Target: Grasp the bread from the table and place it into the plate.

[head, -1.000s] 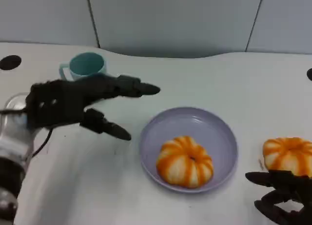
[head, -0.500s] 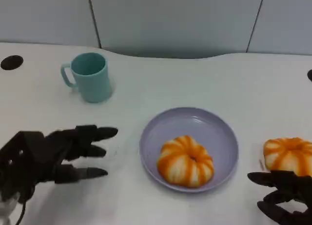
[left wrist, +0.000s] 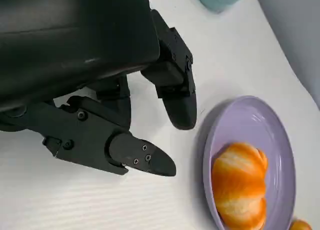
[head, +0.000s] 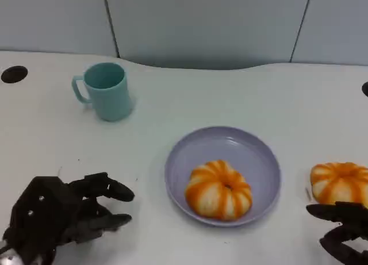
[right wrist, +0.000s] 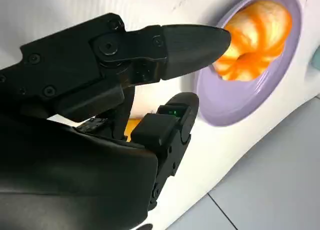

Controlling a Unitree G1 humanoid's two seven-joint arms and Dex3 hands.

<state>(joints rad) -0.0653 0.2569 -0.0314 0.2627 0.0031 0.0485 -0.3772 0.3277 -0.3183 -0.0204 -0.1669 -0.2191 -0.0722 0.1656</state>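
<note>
White table [head: 241, 98] under everything. Lavender plate [head: 253, 156] sits ahead and to the inner side of the left hand's fingertips, apart from them, table showing between; in the left wrist view the plate rim [left wrist: 210, 140] is just past the fingertips. Left hand [head: 63, 213] low over the table, fingers [head: 112, 188] apart and a bit curled, nothing in them, closing. Teal mug [head: 108, 91] well beyond the left fingers, upright, handle facing away from the plate. One orange-and-white bread [head: 218, 190] lies inside the plate, toward its near side, between the two hands and touching neither; the left wrist view shows the same bread [left wrist: 240, 185] in the plate, clear of the fingers. Second bread [head: 339, 183] on the table outside the plate, just beyond the right hand's fingers, very close to them; contact cannot be told. Right hand [head: 345, 233] at the table's near edge, fingers [head: 328, 212] spread and curled, grasping nothing. In the right wrist view the fingers [right wrist: 190, 40] point toward the plate [right wrist: 250, 103] with the bread [right wrist: 257, 33] in it, and a bit of orange shows behind them
</note>
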